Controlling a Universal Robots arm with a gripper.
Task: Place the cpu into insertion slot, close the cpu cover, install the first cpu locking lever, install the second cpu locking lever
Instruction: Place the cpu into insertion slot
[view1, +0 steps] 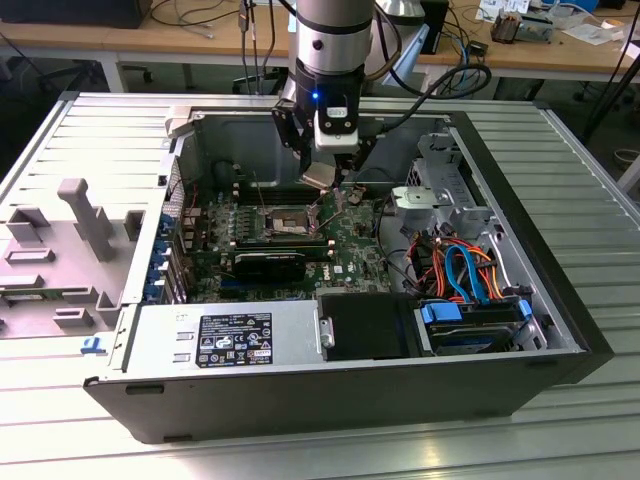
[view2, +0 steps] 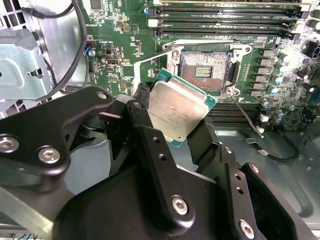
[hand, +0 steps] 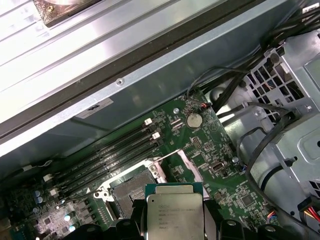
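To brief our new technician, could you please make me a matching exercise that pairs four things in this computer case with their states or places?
Things:
1. cpu
2. slot
3. coin battery
4. power supply

States or places:
A. empty, set in the green board
B. round and silver, lying on the board
C. held in the gripper, above the board
D. grey labelled box along the near wall of the case in the exterior view

Pairs: 1-C; 2-A; 3-B; 4-D
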